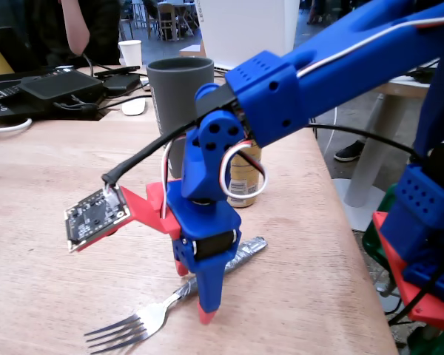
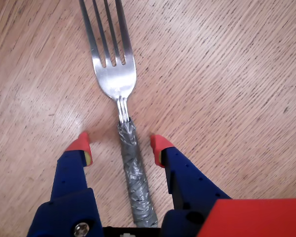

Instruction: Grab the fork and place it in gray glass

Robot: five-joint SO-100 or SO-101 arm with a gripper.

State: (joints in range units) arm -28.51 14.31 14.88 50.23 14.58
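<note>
The fork (image 1: pixel 144 319) lies flat on the wooden table near the front edge, tines toward the lower left in the fixed view, its foil-wrapped handle running up right. In the wrist view the fork (image 2: pixel 119 84) points upward and its wrapped handle lies between the two fingers. My blue gripper (image 2: pixel 120 145) with red fingertips (image 2: pixel 80 144) is open and straddles the handle just behind the neck, tips down at the table; it also shows in the fixed view (image 1: pixel 196 292). The gray glass (image 1: pixel 176 96) stands upright behind the arm, partly hidden by it.
A gold drink can (image 1: pixel 246 174) stands just right of the gray glass, behind the wrist. A white paper cup (image 1: pixel 131 53), a white mouse (image 1: pixel 134 107) and black electronics (image 1: pixel 52 89) sit at the far left. The table's right edge (image 1: pixel 348 237) is near the arm's base.
</note>
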